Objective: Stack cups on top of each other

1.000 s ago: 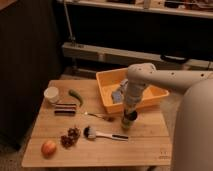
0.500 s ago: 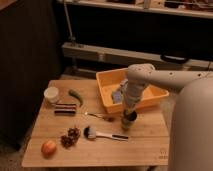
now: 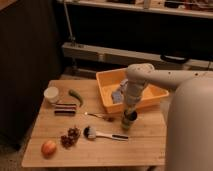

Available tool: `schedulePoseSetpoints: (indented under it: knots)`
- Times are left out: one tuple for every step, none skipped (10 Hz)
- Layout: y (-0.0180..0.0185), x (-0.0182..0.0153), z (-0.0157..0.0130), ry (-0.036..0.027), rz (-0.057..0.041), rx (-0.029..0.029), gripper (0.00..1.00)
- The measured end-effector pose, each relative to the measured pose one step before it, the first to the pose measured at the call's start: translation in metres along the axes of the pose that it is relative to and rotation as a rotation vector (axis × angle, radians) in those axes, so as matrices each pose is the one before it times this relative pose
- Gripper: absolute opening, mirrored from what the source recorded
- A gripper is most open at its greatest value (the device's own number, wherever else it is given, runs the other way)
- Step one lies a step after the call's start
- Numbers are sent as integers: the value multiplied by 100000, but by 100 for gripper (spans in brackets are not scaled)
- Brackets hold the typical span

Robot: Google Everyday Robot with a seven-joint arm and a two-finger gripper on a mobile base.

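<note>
Tool (image 3: 129,108) hangs straight down over the right-middle of the tabletop (image 3: 145,147), just near of the yellow bin (image 3: 106,86); whether it is clamped or released I cannot tell. Directly under it the cups (image 3: 128,121) stand as one short column, dark over pale green, though how deeply one sits in the other is unclear. Done well, the upper cup is held upright and centred on the lower rim, eased down until seated, freed only then, and the tool lifts straight up so the stack is not tipped.
</note>
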Motion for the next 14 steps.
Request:
schedulePoseSetpoints:
  knots:
    - [1, 261, 188, -110, 592, -769, 0]
    - [19, 171, 93, -252, 324, -447, 0]
    - [2, 108, 193, -701, -176, -644, 0]
    - [25, 84, 114, -585, -124, -432, 0]
    - [30, 67, 99, -628, -195, -432, 0]
    - [-56, -43, 92, -750, -137, -432, 3]
    - [-45, -17, 72, -1148, -170, -674, 14]
    - [10, 20, 112, -667, -140, -542, 22]
    - [-45, -32, 20, -498, -208, -289, 30]
    - [-77, -72, 106, -624, -400, -563, 43]
    - [-97, -113, 16, -454, -370, -188, 54]
    - [-66, -70, -15, -708, -227, -80, 62]
    - [-20, -41, -62, -508, -219, 66, 72]
    - [-24, -90, -70, -303, -245, 33, 79]
